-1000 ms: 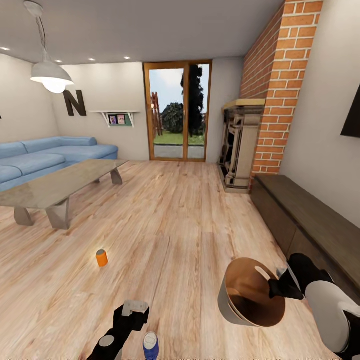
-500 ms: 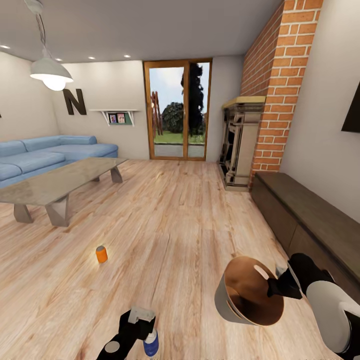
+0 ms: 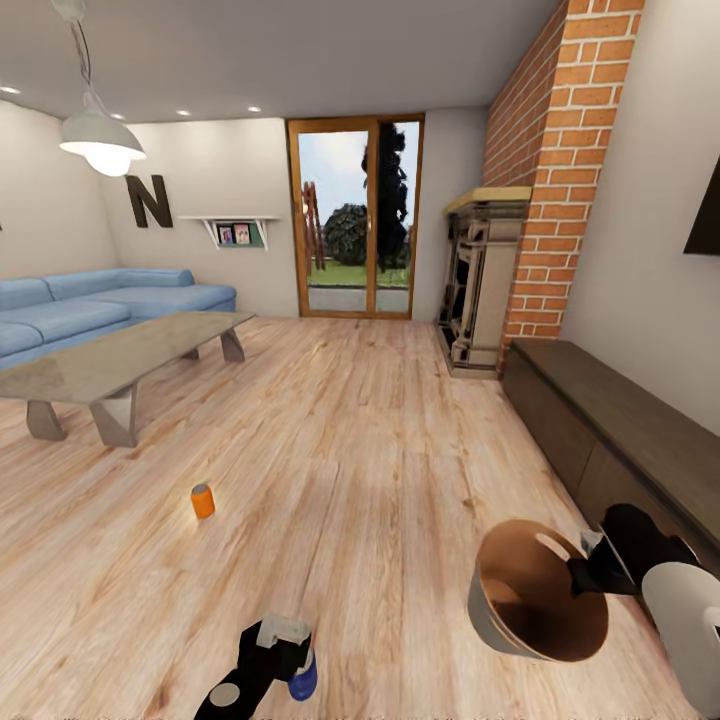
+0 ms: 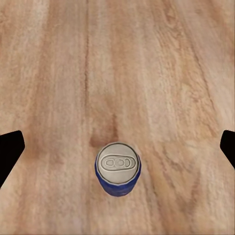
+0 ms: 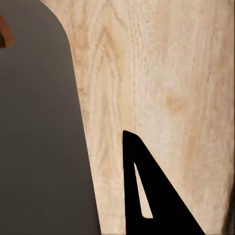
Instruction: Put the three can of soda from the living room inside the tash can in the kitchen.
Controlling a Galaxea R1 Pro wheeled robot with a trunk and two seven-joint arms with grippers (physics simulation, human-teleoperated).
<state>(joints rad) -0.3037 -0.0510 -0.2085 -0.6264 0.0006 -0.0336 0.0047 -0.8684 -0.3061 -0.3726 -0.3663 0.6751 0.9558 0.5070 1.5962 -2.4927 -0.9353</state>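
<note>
your right gripper is clamped on the rim of the bin; keep it tilted up. the blue can stands upright on the floor between your left gripper's wide-apart jaws; lower straight, then close around its middle.

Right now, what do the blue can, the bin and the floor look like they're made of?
The blue can looks like painted metal: its grey top has a stamped tab outline. The bin is harder to judge: brown inside with a handle hole, thin matte grey outer wall, perhaps plastic or coated metal. The floor looks like light wood planks, with visible grain and seams.
</note>
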